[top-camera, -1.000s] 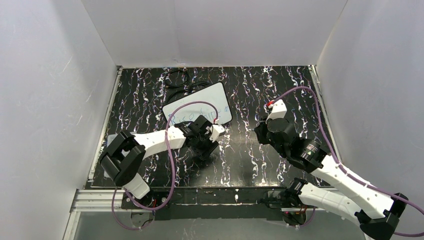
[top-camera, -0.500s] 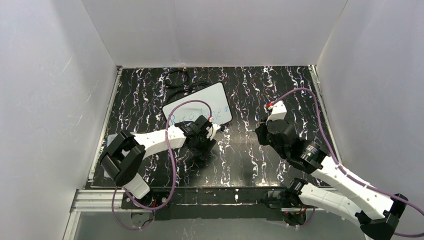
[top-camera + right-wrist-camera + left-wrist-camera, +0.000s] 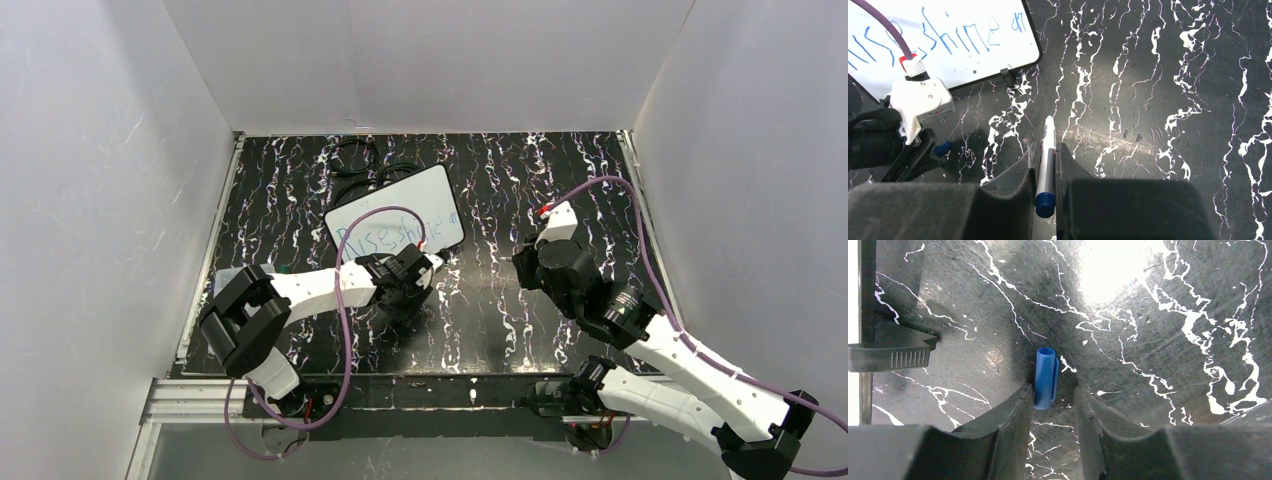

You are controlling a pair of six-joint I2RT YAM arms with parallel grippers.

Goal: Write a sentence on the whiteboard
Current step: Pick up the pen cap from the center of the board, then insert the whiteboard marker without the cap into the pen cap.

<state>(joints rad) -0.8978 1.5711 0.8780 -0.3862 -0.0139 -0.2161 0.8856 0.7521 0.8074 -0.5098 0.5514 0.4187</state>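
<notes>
The whiteboard (image 3: 400,205) lies flat at the back middle of the black marbled table. The sentence (image 3: 385,238), in blue marker, runs across it. The right wrist view shows its end, "shine an" (image 3: 965,35). My right gripper (image 3: 1048,147) is shut on a white marker (image 3: 1047,160) with a blue end, held over bare table to the right of the board (image 3: 948,55). My left gripper (image 3: 1052,390) is open low over the table just in front of the board. A small blue cap (image 3: 1046,377) lies on the table between its fingertips, close to the left finger.
Black cables (image 3: 365,165) lie behind the whiteboard. A small black clip (image 3: 1007,77) sits at the board's near edge. A dark ribbed piece (image 3: 893,354) shows at the left of the left wrist view. White walls enclose the table on three sides.
My left gripper has shifted only slightly and is still just in front of the whiteboard. The right arm has hardly moved and still holds the marker.
</notes>
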